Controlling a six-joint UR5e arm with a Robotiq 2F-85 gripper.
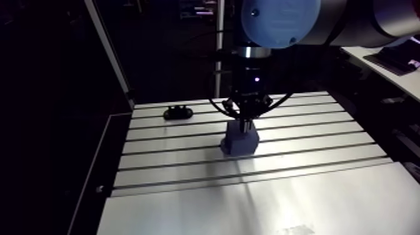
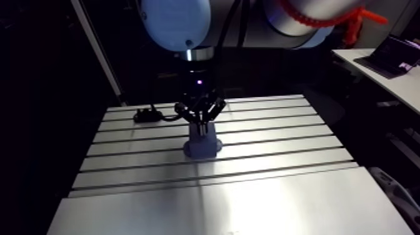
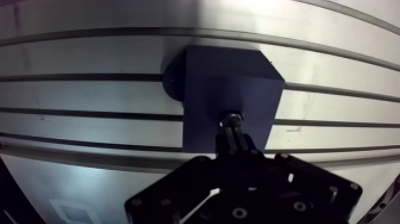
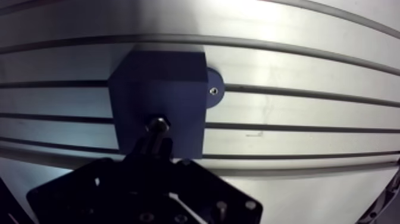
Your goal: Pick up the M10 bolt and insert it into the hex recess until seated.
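Note:
A dark blue block (image 3: pixel 229 83) stands on the slotted aluminium table (image 1: pixel 300 187), fixed by a round foot with a screw (image 4: pixel 213 91). My gripper (image 3: pixel 234 132) hangs straight over the block, its two fingers close together on the M10 bolt (image 3: pixel 231 118). The bolt's metal hex end shows just ahead of the fingertips, right at the block's top face. The recess itself is hidden under the bolt, and I cannot tell how deep the bolt sits. In the arm view the gripper (image 1: pixel 244 125) meets the top of the block (image 1: pixel 239 144).
A small black part (image 1: pixel 177 113) lies on the table at the back left. Dark slots run across the table on both sides of the block. The table's left edge borders a black frame (image 1: pixel 100 169).

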